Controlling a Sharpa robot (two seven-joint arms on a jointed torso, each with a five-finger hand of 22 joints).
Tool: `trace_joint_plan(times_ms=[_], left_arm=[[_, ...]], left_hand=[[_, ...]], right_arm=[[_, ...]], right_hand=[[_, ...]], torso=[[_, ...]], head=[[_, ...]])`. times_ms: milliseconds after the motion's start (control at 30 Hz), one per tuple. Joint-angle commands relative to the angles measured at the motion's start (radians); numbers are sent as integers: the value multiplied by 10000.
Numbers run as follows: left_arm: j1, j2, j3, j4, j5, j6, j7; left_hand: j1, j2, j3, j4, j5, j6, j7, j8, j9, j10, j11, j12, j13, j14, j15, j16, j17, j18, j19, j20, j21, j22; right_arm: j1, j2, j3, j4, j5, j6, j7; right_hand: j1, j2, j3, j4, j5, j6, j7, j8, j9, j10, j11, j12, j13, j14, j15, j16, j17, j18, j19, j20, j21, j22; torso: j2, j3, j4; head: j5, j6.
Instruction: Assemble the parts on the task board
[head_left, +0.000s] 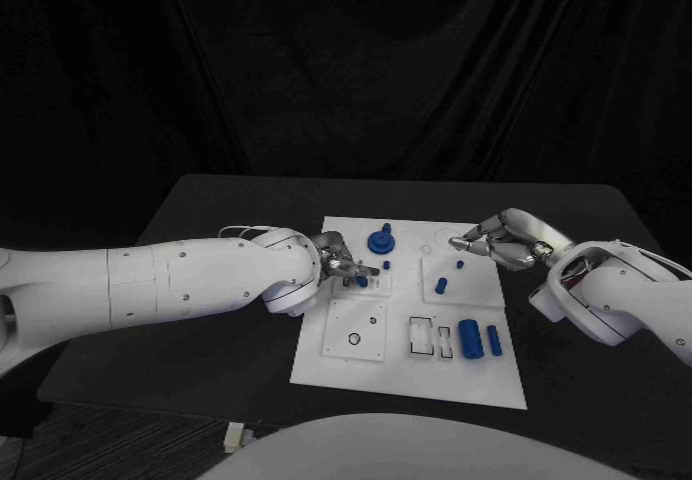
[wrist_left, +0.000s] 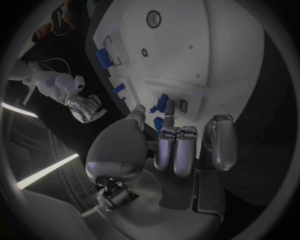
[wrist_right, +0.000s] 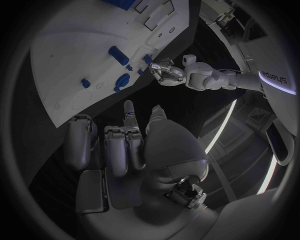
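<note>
My left hand (wrist_left: 178, 145) reaches to the edge of the task board (wrist_left: 206, 55), fingers (wrist_left: 167, 122) curled forward onto a small blue part (wrist_left: 166, 105) beside a rectangular slot (wrist_left: 184, 106); whether I truly grip it I cannot tell. Further along the board: more blue parts (wrist_left: 103, 56) near its far edge, another blue piece (wrist_left: 119, 89) between, two round holes (wrist_left: 154, 19). Dark worktop (wrist_left: 269, 100) alongside. My right hand (wrist_left: 87, 107) hovers off the board's side, fingers curled in.
</note>
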Motion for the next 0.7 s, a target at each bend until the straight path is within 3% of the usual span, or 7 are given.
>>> trace_joint_plan(times_ms=[33, 333, 567, 700], left_arm=[[-36, 27, -17, -10, 40, 82, 81], [-39, 82, -17, -52, 40, 53, 102], [-39, 108, -17, -83, 40, 70, 105], [-40, 115, -17, -102, 40, 65, 111]], left_hand=[[-109, 4, -182, 194, -58, -60, -14, 64, -3, 1026, 53, -5, 2627, 1074, 28, 27, 2633, 67, -68, -20, -75, 1104], [337, 172, -539, 469, -56, 267, -138, 465, 231, 1026, -41, -5, 2627, 1074, -41, 27, 2633, 83, -89, -69, -152, 1099], [535, 255, -686, 565, -54, 268, -176, 667, 396, 1026, -76, -5, 2627, 1074, -72, 27, 2633, 87, -95, -101, -185, 1101], [685, 317, -887, 696, -54, 225, -217, 951, 661, 1026, -114, -5, 2627, 1074, -103, 27, 2633, 87, -92, -134, -208, 1113]], right_arm=[[-28, -8, 6, 3, -8, -13, 0], [-29, -17, 6, 4, -8, -12, 8], [-29, -19, 6, 7, -8, -19, 14], [-29, -19, 6, 10, -8, -20, 17]], right_hand=[[105, 14, -37, -4, 19, -16, -18, -46, -8, 1025, 78, -23, 2604, 1057, 54, 30, 2635, 183, -44, 1, -60, 1862], [115, 24, -56, 1, 19, -13, -16, -46, -8, 1025, 82, -23, 2604, 1057, 58, 30, 2635, 181, -39, 4, -58, 1865], [115, 24, -56, 1, 19, -13, -16, -46, -8, 1025, 82, -23, 2604, 1057, 58, 30, 2635, 181, -39, 4, -58, 1865], [114, 29, -62, 4, 18, -14, -15, -46, -9, 1025, 83, -23, 2604, 1057, 59, 30, 2635, 182, -41, 5, -62, 1864]], torso=[[0, -1, -2], [-3, 0, -4], [-1, 2, 0], [-2, 1, -1]], head=[[2, -2], [0, -2], [-13, -2], [-6, -2]])
